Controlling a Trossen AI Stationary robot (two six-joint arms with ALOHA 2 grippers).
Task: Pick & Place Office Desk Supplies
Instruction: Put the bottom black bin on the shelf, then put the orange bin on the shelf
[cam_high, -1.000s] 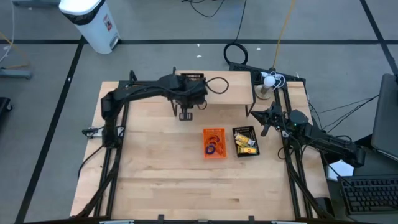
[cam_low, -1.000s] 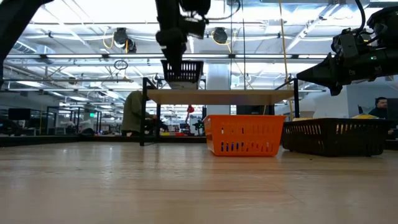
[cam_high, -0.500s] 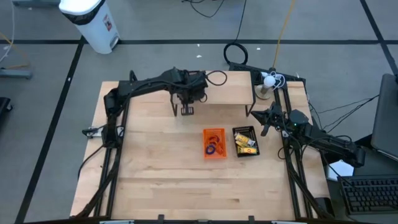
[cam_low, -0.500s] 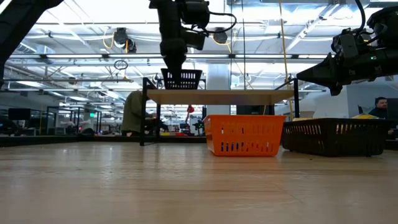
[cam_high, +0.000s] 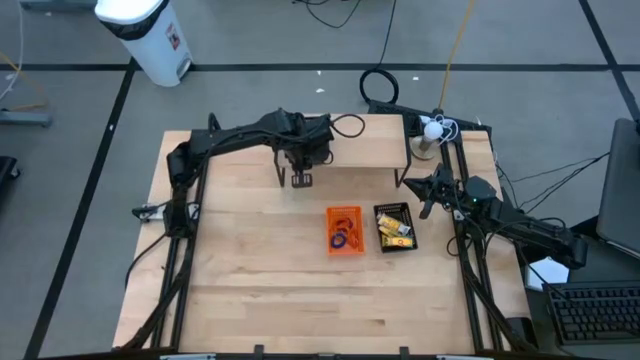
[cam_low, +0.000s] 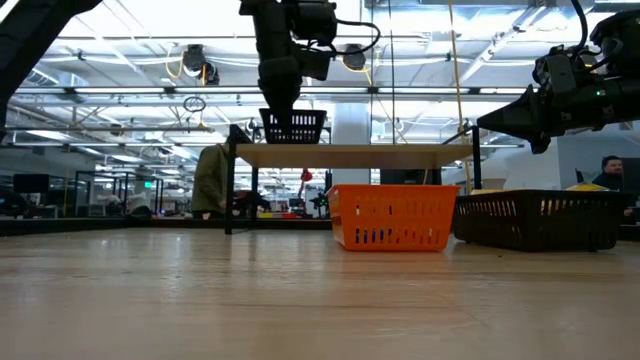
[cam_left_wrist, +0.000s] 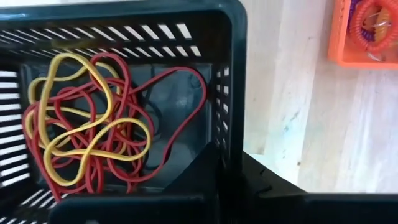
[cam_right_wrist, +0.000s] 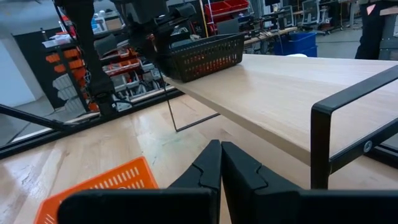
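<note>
The left gripper (cam_low: 279, 100) pinches the wall of a dark basket (cam_left_wrist: 231, 74) that sits on the left part of a raised wooden shelf (cam_high: 370, 145) at the table's (cam_high: 250, 290) far side; red and yellow rubber bands (cam_left_wrist: 93, 134) lie tangled inside. Nearer, an orange basket (cam_high: 345, 229) and a black basket (cam_high: 394, 228) of supplies stand side by side. The right gripper (cam_right_wrist: 221, 163), fingers pressed together and empty, waits right of the baskets.
</note>
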